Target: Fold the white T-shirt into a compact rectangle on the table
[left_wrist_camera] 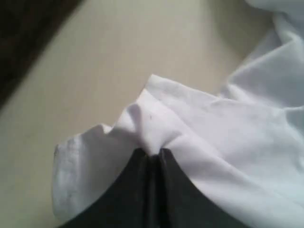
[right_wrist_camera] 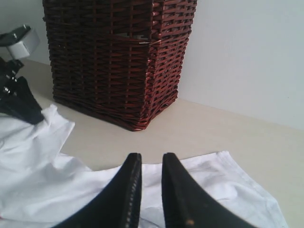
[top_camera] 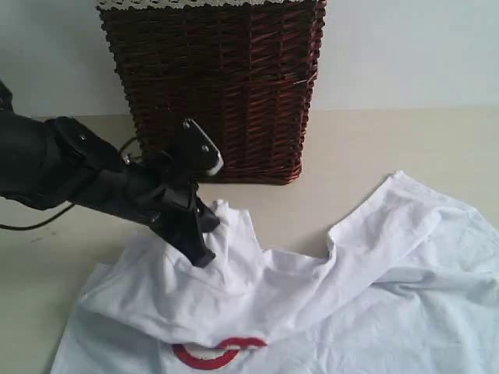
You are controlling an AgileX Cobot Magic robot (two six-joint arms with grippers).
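Black fingers of the left pincer (left_wrist_camera: 152, 153) are shut tight on a fold of the white T-shirt (top_camera: 312, 304). The fold is close to one edge of the cloth. The cloth bunches up in a small peak around the tips. The black arm (top_camera: 70, 167) behind this pincer reaches in low over the surface (top_camera: 47, 265).

The right pincer (right_wrist_camera: 149, 161) has its two black fingers a little apart. There is a thin gap between them and nothing in it. It hangs over another edge of the shirt and points toward the basket (top_camera: 226, 93).

The shirt lies wrinkled and spread out on the pale surface. It runs off the bottom and the right side of the outside view. A curved red mark (top_camera: 218, 354) shows on it near the bottom. The dark red wicker basket stands just behind the shirt, near it but not touching. White lace (top_camera: 203, 4) runs along its top. A pale wall (top_camera: 405, 47) is behind it.
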